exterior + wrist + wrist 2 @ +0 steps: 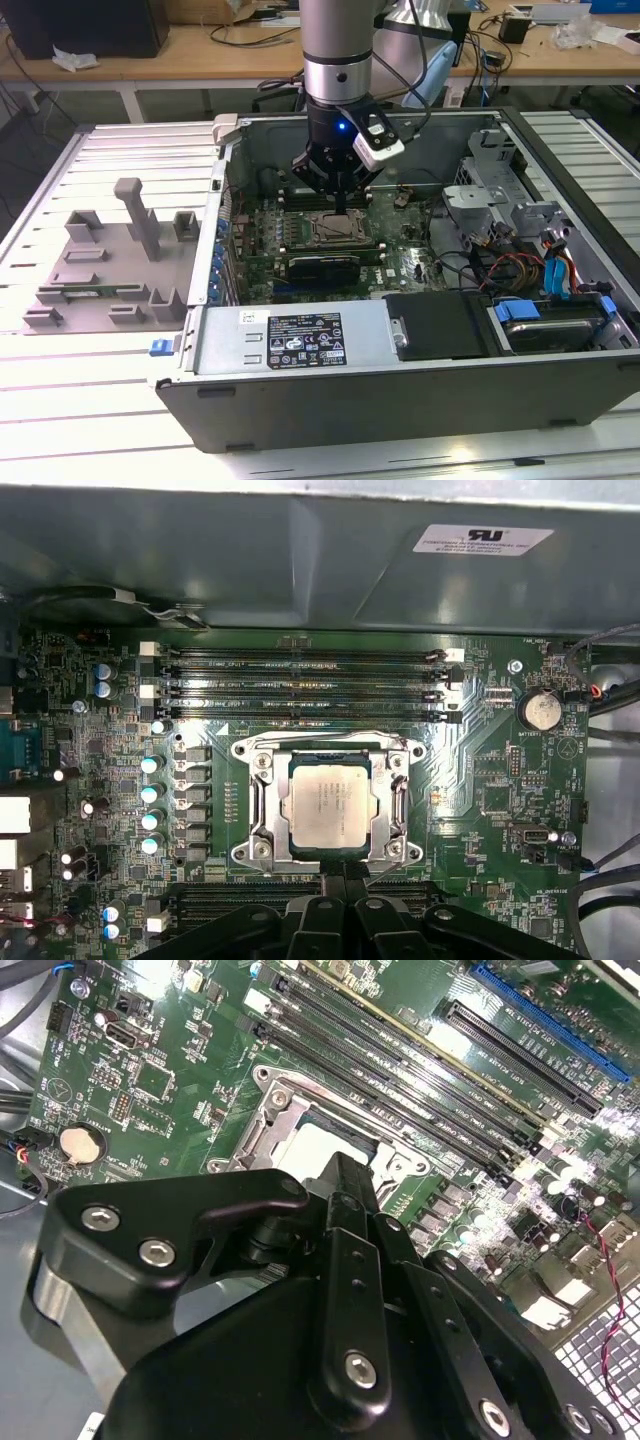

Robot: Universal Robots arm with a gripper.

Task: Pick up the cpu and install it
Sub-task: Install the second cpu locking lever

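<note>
Cpu [325,802] already lies flat in the socket [262,810] on the motherboard [480,770], inside the case [300,345]. Hand [340,196] hovers just above it, holding nothing; fingers look pressed together. Placement looks done.

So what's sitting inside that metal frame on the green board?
The cpu, a flat silver square, lies inside the socket frame. The gripper hangs just above it. Whatever lies under the chip is covered.

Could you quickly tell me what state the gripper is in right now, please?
Gripper: above the cpu, which lies in its socket; shut, holding nothing.
</note>
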